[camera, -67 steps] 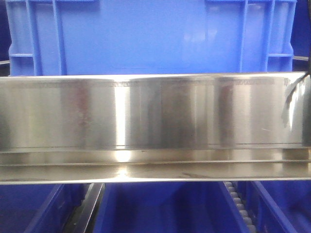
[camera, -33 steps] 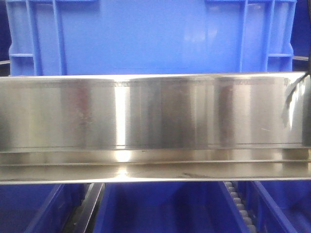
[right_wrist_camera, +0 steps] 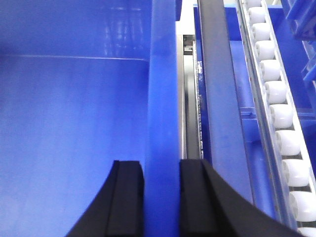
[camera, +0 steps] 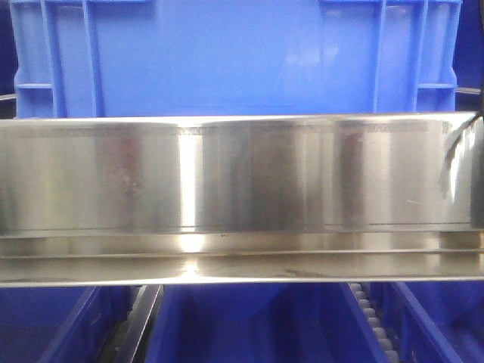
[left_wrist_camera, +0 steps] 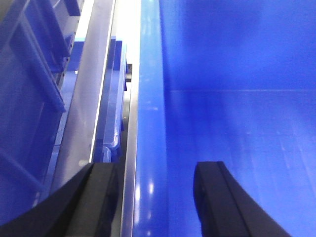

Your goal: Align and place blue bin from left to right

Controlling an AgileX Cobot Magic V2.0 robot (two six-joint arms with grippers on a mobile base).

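Note:
The blue bin [camera: 227, 57] fills the top of the front view, standing behind a steel rail, with ribs near its corners. In the left wrist view my left gripper [left_wrist_camera: 155, 195] is open and straddles the bin's left wall rim [left_wrist_camera: 149, 98]. One finger is outside the wall and one inside, and neither touches it. In the right wrist view my right gripper [right_wrist_camera: 162, 197] is shut on the bin's right wall rim [right_wrist_camera: 162, 74], both black fingers pressed against it. The bin's inside [right_wrist_camera: 74, 123] looks empty.
A wide stainless steel rail [camera: 242, 181] crosses the front view below the bin. Under it lie more blue tubs [camera: 249, 325] and a roller track [camera: 374, 318]. White rollers [right_wrist_camera: 276, 108] run just right of the bin. Other blue crates [left_wrist_camera: 29, 98] stand to its left.

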